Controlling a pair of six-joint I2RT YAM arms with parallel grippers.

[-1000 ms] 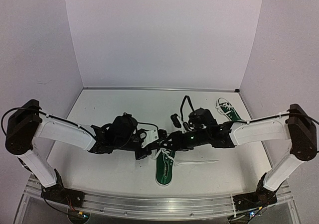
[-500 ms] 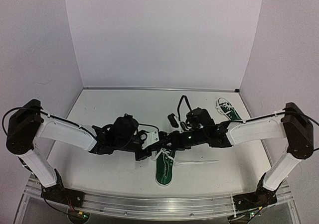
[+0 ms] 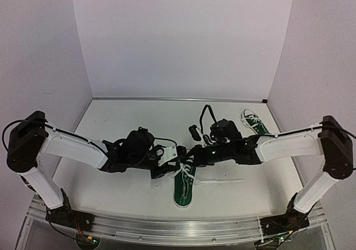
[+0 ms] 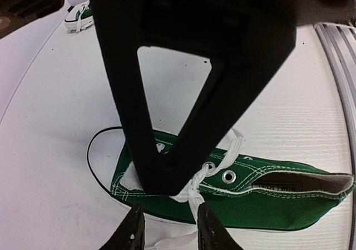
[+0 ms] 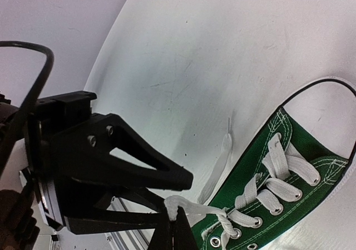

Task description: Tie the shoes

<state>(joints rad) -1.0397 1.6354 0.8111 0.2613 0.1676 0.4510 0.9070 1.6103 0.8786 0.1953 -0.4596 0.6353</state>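
One green shoe (image 3: 183, 188) lies at the front middle of the table, toe toward the far side. It also shows in the left wrist view (image 4: 267, 205) and the right wrist view (image 5: 289, 172). The second shoe (image 3: 253, 122) lies at the back right. My right gripper (image 5: 177, 228) is shut on a white lace strand (image 5: 186, 204), pulled up off the top eyelets. My left gripper (image 4: 169, 216) is open just above the shoe's side, with the knotted lace (image 4: 194, 194) hanging between its fingers. The two grippers meet over the shoe (image 3: 181, 160).
A loose lace end (image 3: 222, 180) trails on the table to the right of the shoe. White walls close the back and both sides. A metal rail (image 3: 178, 228) runs along the near edge.
Almost nothing. The right arm has shifted slightly to the right; both grippers stay over the shoe's laces.
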